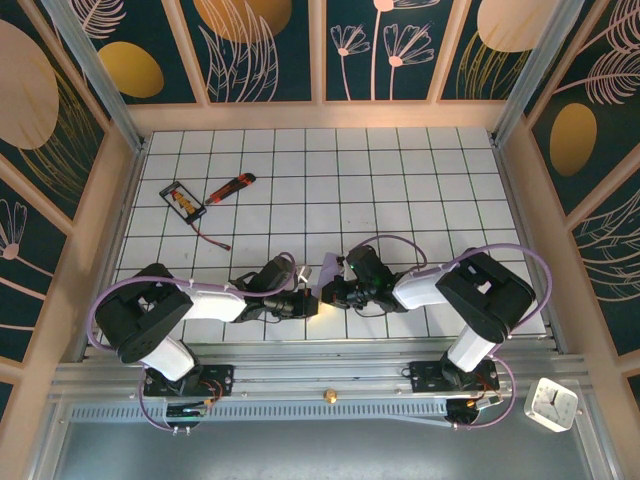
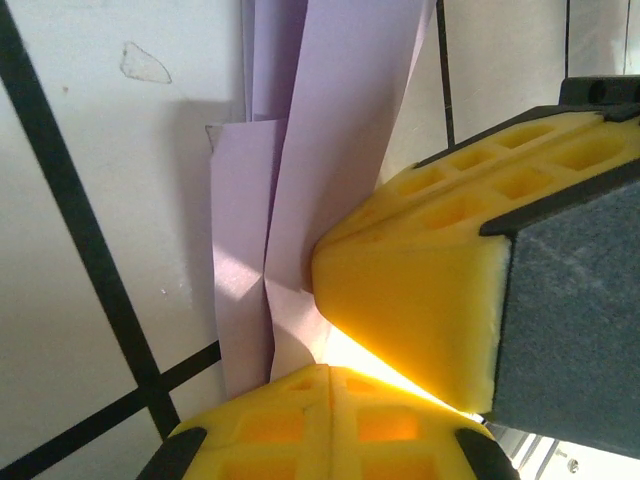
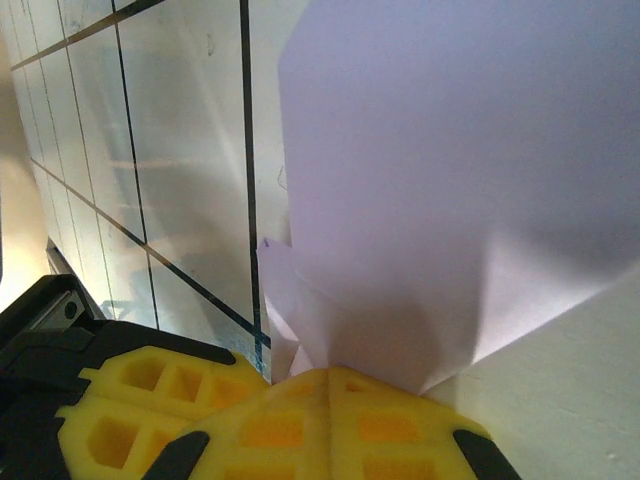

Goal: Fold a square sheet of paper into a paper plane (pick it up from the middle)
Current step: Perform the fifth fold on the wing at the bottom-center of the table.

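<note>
Left gripper (image 1: 306,302) and right gripper (image 1: 332,294) meet tip to tip, each clamped fully closed on the folded lavender paper (image 2: 300,150). Location: middle of the near edge of the bench (image 1: 400,180).

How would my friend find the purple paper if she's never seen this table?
Look at the white gridded table, near the middle of its front edge. There the left gripper and right gripper pinch the folded lavender paper between them. It's the only pale purple sheet; the black-framed card and red-orange utility knife lie at the far left.
</note>
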